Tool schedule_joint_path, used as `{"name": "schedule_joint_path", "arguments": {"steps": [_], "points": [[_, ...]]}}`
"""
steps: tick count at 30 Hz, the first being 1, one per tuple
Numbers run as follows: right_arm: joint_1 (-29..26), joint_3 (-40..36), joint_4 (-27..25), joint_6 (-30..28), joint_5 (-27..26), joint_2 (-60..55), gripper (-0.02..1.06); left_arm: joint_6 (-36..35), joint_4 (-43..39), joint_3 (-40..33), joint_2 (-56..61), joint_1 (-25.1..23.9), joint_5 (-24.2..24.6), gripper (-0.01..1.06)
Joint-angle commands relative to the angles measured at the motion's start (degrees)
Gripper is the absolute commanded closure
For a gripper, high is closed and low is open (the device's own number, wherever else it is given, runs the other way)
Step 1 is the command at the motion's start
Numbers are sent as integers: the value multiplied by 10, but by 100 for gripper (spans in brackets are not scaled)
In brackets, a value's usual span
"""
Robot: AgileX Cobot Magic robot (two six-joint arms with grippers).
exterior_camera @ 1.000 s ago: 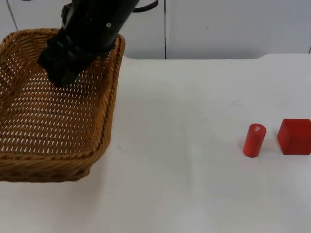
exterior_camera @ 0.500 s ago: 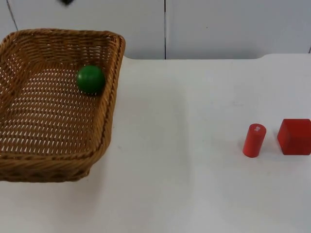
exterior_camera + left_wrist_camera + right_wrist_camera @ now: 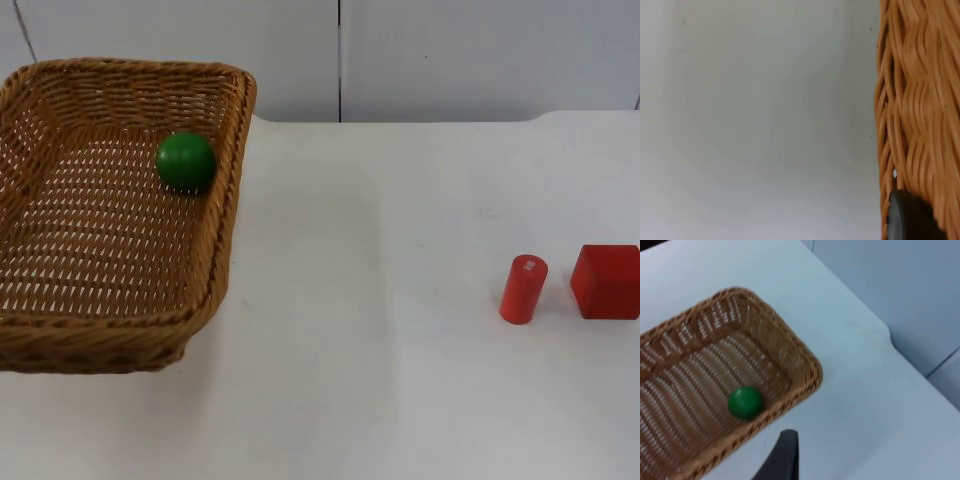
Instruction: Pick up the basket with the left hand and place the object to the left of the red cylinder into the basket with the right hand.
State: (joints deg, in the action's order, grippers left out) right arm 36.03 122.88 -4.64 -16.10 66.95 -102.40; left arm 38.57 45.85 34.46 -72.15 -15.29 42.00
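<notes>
Left gripper [image 3: 912, 220] against basket [image 3: 120, 330] weave — green ball [image 3: 186, 161] inside

You have a white worktop [image 3: 400, 380], matte, evenly lit, soft shadows only. It ends at a pale grey partition wall [image 3: 480, 50]. A dark vertical seam [image 3: 339, 60] divides the wall panels. The worktop's far edge steps back near the right [image 3: 545, 115].

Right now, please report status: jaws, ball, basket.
Green ball inside basket. Left gripper at the basket's wall. Red cylinder, red cube on table, apart. Nothing blocking.
</notes>
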Motion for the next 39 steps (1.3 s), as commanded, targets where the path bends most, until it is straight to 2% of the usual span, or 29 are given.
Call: {"name": "schedule_joint_path", "arguments": {"steps": [1,2,3,4,6,8,9,13,14,18,25,28,39], "points": [[-3,-66,2,4,-34,37,16,2,24,1,2,-1,-6,105],[-3,-112,6,4,-64,64,16,2,24,1,2,-1,-6,105],[-3,-112,6,4,-64,64,16,2,24,1,2,-1,-6,105],[-3,-197,6,4,-104,108,16,2,24,1,2,-1,-6,105],[-3,-297,11,13,-162,163,16,2,24,1,2,-1,-6,105],[-3,-394,19,28,-198,223,16,2,24,1,2,-1,-6,105],[-3,-394,19,28,-198,223,16,2,24,1,2,-1,-6,105],[-3,-538,22,37,-236,325,16,2,24,1,2,-1,-6,105],[-3,-538,22,37,-236,325,16,2,24,1,2,-1,-6,105],[-3,-630,46,79,-239,421,16,2,24,1,2,-1,-6,105],[-3,-701,62,92,-259,517,16,2,24,1,2,-1,-8,105],[-3,-731,60,92,-297,559,16,2,21,1,2,-1,-8,105],[-3,-739,59,92,-309,569,16,1,20,1,2,-1,-6,105]]}}
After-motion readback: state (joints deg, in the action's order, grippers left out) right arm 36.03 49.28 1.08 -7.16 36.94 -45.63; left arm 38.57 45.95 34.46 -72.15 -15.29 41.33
